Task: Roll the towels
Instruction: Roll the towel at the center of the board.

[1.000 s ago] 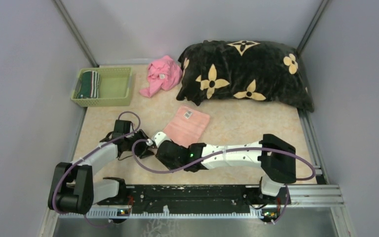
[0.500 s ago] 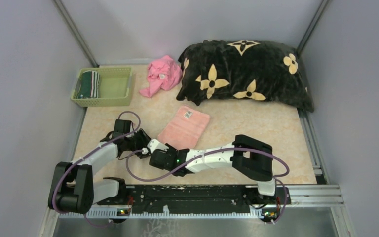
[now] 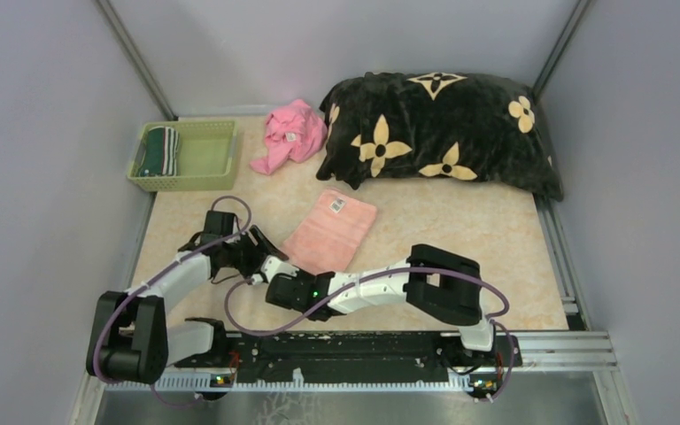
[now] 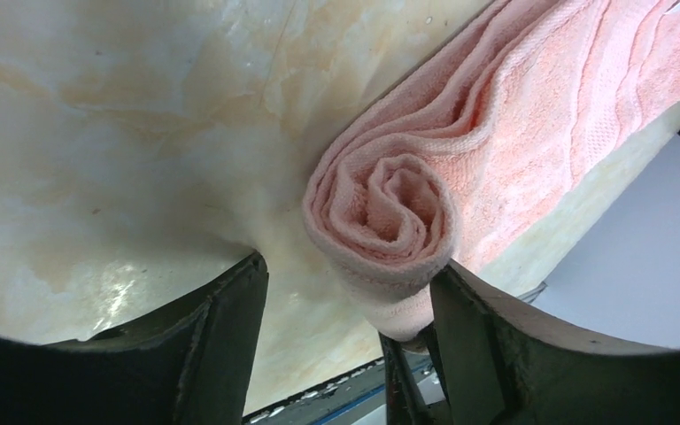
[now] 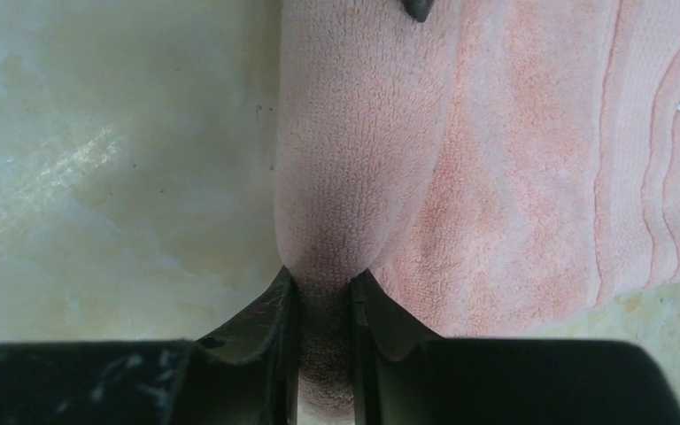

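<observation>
The pale salmon-pink towel (image 3: 335, 227) lies mid-table, its near-left end rolled into a tight spiral (image 4: 388, 212). My right gripper (image 3: 275, 269) is shut on that roll, pinching it between both fingers (image 5: 323, 305). My left gripper (image 3: 257, 251) is open at the roll's end; in the left wrist view (image 4: 350, 305) the roll rests against one finger (image 4: 482, 350) and the other finger (image 4: 221, 341) stands apart on the table. The dark green towel with white stripes (image 3: 158, 150) sits rolled in the green basket (image 3: 208, 158) at the back left.
A crumpled bright pink cloth (image 3: 290, 133) lies behind the towel. The big black pillow with tan flowers (image 3: 438, 133) fills the back right. The towel's tag (image 3: 337, 204) faces up. Grey walls close in both sides.
My right arm has come down and its gripper has closed on the towel's rolled end. The left gripper has barely moved.
</observation>
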### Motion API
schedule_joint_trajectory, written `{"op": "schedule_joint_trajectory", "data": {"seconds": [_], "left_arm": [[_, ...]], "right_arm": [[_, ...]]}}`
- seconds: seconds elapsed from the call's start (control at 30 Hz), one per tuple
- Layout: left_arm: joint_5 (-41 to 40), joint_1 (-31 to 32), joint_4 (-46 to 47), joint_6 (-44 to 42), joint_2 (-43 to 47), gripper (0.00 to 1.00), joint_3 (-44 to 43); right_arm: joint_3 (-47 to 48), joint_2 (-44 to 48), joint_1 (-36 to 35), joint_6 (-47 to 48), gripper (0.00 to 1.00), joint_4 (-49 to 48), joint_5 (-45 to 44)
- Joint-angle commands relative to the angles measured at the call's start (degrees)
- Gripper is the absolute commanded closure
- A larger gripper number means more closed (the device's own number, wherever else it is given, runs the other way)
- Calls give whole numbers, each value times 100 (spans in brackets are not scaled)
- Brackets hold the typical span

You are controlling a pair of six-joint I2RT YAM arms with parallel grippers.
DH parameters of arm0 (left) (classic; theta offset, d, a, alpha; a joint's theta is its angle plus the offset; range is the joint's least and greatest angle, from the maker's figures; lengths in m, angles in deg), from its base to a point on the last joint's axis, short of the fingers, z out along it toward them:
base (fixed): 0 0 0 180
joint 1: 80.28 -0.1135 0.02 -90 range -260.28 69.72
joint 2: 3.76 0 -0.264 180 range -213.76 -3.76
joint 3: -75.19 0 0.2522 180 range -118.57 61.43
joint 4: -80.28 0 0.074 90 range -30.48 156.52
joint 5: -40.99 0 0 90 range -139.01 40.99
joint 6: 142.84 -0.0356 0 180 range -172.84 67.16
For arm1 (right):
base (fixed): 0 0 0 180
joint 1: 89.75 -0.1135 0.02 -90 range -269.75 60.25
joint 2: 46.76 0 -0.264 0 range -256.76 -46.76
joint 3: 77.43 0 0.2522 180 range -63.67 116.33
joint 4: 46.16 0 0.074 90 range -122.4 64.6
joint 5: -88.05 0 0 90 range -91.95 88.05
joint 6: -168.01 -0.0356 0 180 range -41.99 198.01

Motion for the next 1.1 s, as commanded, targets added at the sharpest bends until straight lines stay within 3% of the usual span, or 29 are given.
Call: {"op": "schedule_joint_trajectory", "data": {"seconds": [0.0,0.23,0.4,0.53,0.87,1.07], "left_arm": [[-637,-19,-796,-330,296,24,-163],[-1038,-25,-1632,-471,1430,17,-399],[-980,-27,-2073,-505,1765,15,-529],[-744,-19,-1918,-485,1879,14,-435],[93,-18,-625,-272,806,18,-374],[77,-18,-81,-255,88,30,-222]], "right_arm": [[-196,14,151,-245,87,-110,1644],[-754,775,1122,-1039,96,-1188,4680],[-1172,761,1997,-1927,98,-2191,6514],[-1620,566,2585,-2768,99,-3353,7669],[-1783,-284,3224,-3577,96,-3973,8553],[-1785,-420,3329,-3611,96,-3913,8407]]}}
